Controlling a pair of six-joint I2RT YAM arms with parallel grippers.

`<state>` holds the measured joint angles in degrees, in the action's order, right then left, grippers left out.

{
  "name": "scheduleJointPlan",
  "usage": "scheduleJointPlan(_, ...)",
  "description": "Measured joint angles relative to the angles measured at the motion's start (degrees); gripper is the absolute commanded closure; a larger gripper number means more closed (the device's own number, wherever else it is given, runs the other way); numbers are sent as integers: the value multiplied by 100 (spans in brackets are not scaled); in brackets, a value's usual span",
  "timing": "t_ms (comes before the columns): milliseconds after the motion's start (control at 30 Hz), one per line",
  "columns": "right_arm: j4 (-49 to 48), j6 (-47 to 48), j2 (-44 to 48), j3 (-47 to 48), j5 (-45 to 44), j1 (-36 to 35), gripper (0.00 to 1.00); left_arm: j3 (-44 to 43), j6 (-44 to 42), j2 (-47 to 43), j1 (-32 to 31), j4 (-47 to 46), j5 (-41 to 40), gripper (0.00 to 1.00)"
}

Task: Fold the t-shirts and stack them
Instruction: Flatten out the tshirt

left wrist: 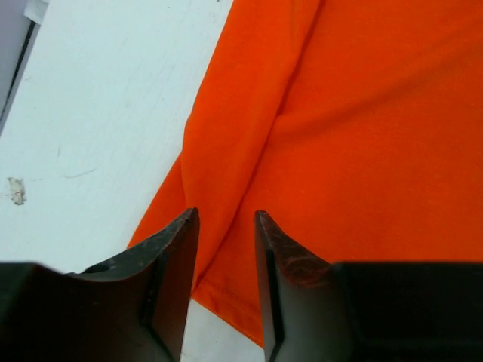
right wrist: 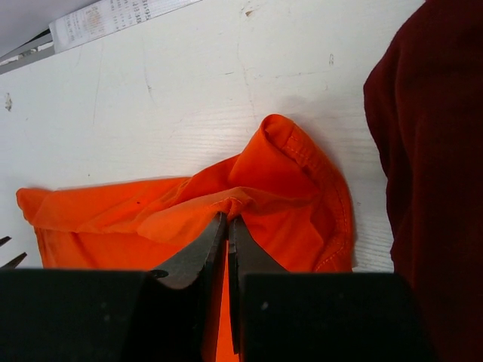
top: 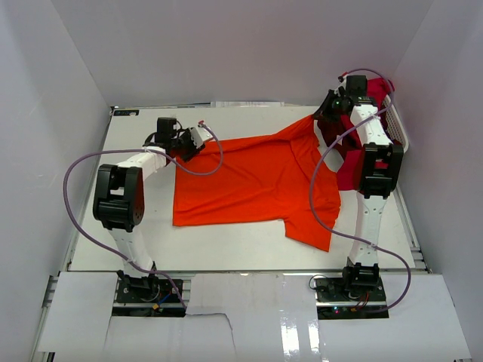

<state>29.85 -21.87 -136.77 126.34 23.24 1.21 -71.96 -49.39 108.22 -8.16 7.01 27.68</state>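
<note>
A bright orange t-shirt point(top: 256, 177) lies spread across the middle of the white table, with one sleeve hanging toward the front right. My left gripper point(top: 202, 136) stands at the shirt's far left corner. In the left wrist view this gripper point(left wrist: 225, 215) is open, its jaws straddling a raised fold of the orange t-shirt point(left wrist: 362, 136) near the hem. My right gripper point(top: 322, 121) is at the far right corner; seen from its wrist camera, the gripper point(right wrist: 228, 219) is shut on a pinch of orange t-shirt point(right wrist: 287, 188). A dark maroon t-shirt point(right wrist: 438, 151) lies just to the right.
A white laundry basket point(top: 398, 128) at the far right edge holds crimson cloth point(top: 351, 162) that spills onto the table. Bare table point(top: 136, 219) shows to the left and in front of the shirt. White walls enclose the table on three sides. A printed paper strip point(right wrist: 113, 15) lies at the back edge.
</note>
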Motion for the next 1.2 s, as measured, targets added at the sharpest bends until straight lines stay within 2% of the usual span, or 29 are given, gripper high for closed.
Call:
scheduleJointPlan(133, 2, -2, 0, 0, 33, -9, 92, -20, -168, 66, -142, -133, -361, 69)
scheduleJointPlan(200, 2, 0, 0, 0, 52, -4, 92, -133, -223, 223, -236, -186, -595, 69)
scheduleJointPlan(433, 4, 0, -2, 13, 87, 4, 92, -282, -356, 721, -415, -258, -992, 64)
scheduleJointPlan(867, 7, -2, -24, 63, 98, 33, 92, -363, -420, 907, -490, -313, -1252, 66)
scheduleJointPlan(1000, 7, -2, -44, 66, 98, 33, 92, -369, -426, 944, -520, -315, -1270, 71)
scheduleJointPlan(1033, 7, -2, -50, 68, 98, 33, 92, -382, -428, 957, -522, -313, -1274, 79)
scheduleJointPlan(1100, 9, -2, -59, 72, 98, 33, 92, -474, -402, 1047, -535, -278, -1307, 88)
scheduleJointPlan(1133, 9, -2, -59, 72, 98, 33, 92, -560, -393, 1119, -538, -273, -1327, 100)
scheduleJointPlan(1200, 9, -2, -61, 74, 98, 33, 92, -776, -345, 1270, -551, -264, -1379, 100)
